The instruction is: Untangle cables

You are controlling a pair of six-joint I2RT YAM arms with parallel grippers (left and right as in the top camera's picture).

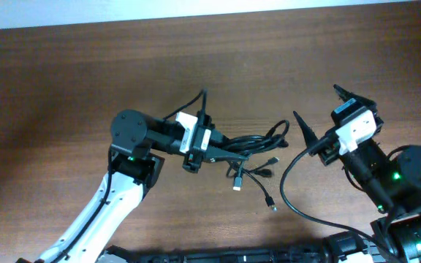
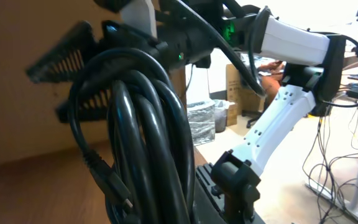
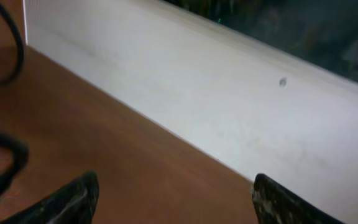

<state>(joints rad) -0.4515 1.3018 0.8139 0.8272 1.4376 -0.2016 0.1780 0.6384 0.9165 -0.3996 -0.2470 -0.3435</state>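
Black cables (image 1: 258,143), clenched in left claw (image 1: 216,148), hide its tips; right claw (image 1: 319,108) released.

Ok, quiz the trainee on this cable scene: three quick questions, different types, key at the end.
1. True or false: the right gripper stands open, holding nothing.
2. Which gripper is shut on the cables? A. left gripper B. right gripper C. neither
3. Fill in: in the overhead view, the cables sit ___ the two grippers.

Key: 1 true; 2 A; 3 between.
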